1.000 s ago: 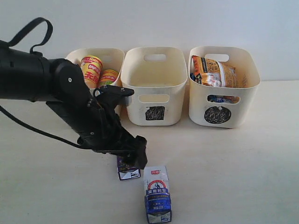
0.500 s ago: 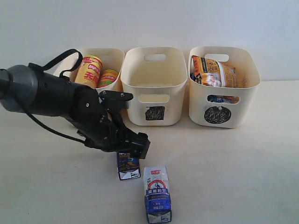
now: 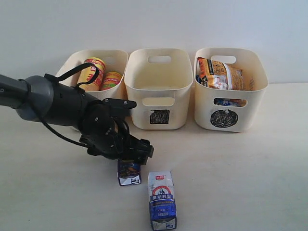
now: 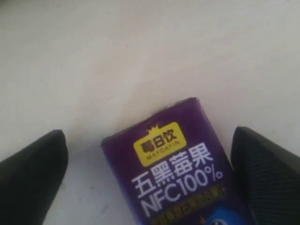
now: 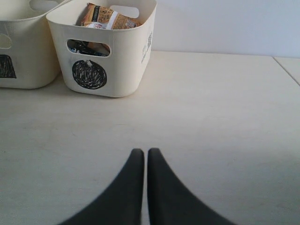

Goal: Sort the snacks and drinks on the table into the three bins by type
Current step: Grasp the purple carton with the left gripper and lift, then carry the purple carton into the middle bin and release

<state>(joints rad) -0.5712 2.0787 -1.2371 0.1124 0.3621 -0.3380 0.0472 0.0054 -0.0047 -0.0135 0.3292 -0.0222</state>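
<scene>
Purple carton [image 3: 129, 173] is pretty much where it was a second ago, maybe nudged a hair to the left. What's changed is the left arm: it was humped up high before, and now it's dropped low and stretches in nearly level from the left, its cable loop in front of the left bin [image 3: 72, 60]. The left gripper [image 3: 137, 153] now straddles the carton, its fingers low on either side. From the wrist cam the carton stands between the two black fingers [image 4: 33, 173], with a strip of table [image 3: 250, 183] showing on both sides, so the jaws are wide open and not gripping anything yet. The white and blue carton [image 3: 162, 199] stands just near-right of it, a little apart. The right gripper [image 5: 141, 157] hovers over bare table near the circle bin [image 5: 101, 51], fingers pressed nearly together and empty.
</scene>
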